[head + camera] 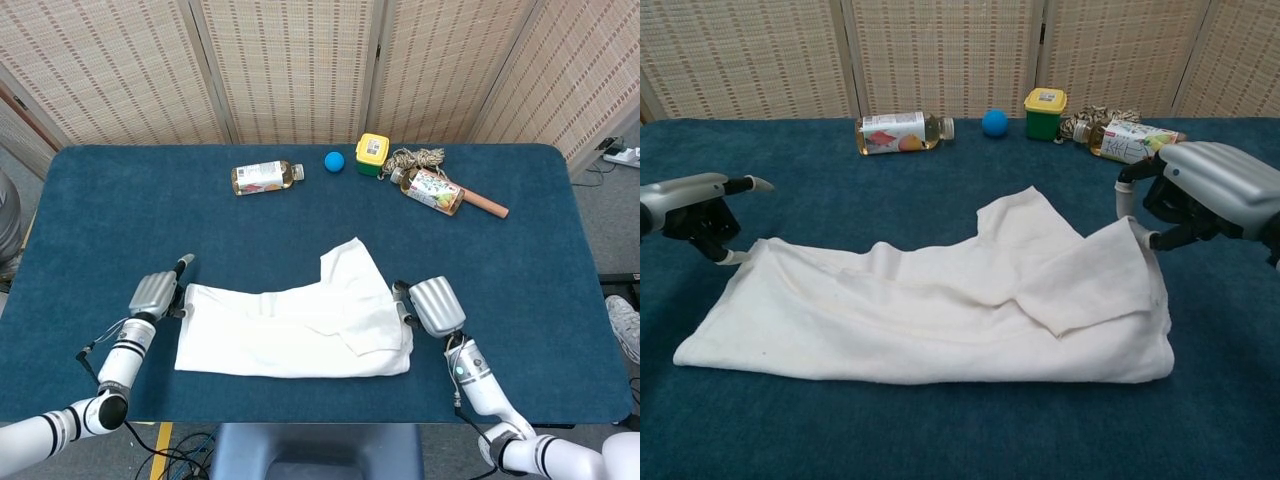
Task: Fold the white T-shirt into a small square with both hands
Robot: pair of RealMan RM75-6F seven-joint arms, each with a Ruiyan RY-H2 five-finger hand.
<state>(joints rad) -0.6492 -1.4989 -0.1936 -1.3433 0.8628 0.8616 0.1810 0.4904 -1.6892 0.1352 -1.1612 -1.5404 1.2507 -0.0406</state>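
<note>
The white T-shirt [940,315] lies near the front edge of the desk [100,200], roughly midway between its left and right sides. It looks doubled over into a long, wide band, with one flap [1025,225] still sticking out toward the back edge. By my reading the fold is only begun: the band has yet to be brought in from the ends and the flap tucked before it makes a small square.

The left robot hand [695,205] sits at the shirt's left end with its fingers apart, one stretched out straight, and nothing held; it appears released, just touching or just beside the cloth edge. The right robot hand [1200,200] is at the shirt's right end, pinching the raised edge of the cloth between its fingertips [1127,205].

How many layers the band has cannot be told, and the shirt's neck and other sleeve are hidden. The right palm is turned away, so the grip shows only from the chest view.
</note>
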